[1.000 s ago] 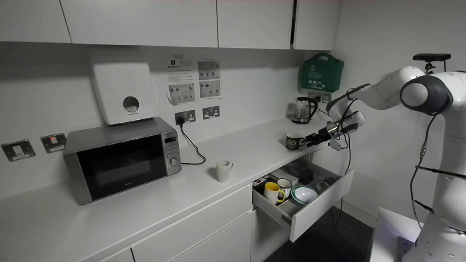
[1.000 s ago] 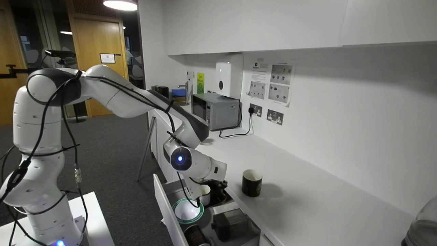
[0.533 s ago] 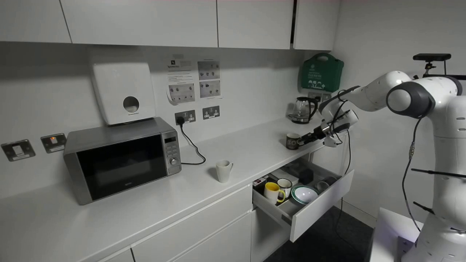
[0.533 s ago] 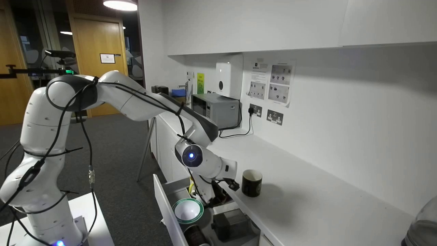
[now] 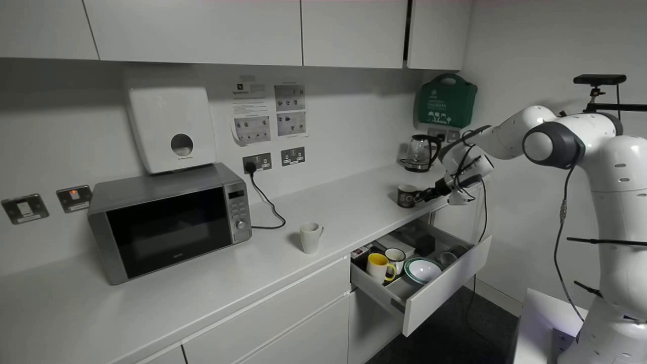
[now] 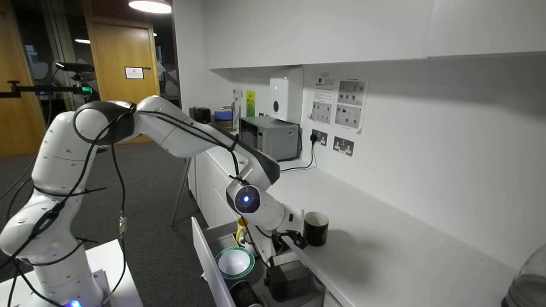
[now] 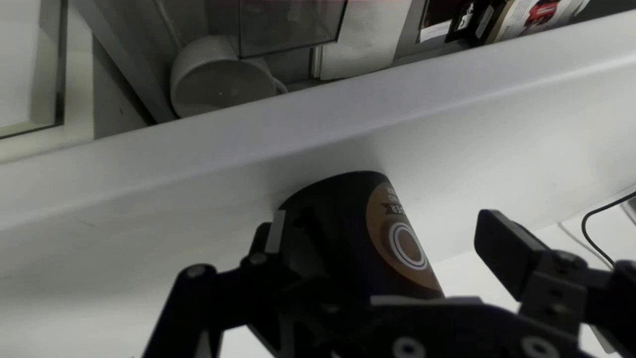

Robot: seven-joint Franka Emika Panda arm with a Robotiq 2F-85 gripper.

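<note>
Black mug (image 6: 317,232) upright, mouth up, long axis vertical

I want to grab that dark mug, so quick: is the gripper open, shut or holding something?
Gripper: open, holding nothing; the dark mug shows between its jaws in the wrist view, with a clear gap on one side.

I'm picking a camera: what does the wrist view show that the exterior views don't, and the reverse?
Only the wrist view: the round brown badge on the dark mug, and the jaws clearly standing open.
Only the exterior views: the yellow-handled mug and green-rimmed bowl.
Shared: the dark mug, white counter and open drawer.
</note>
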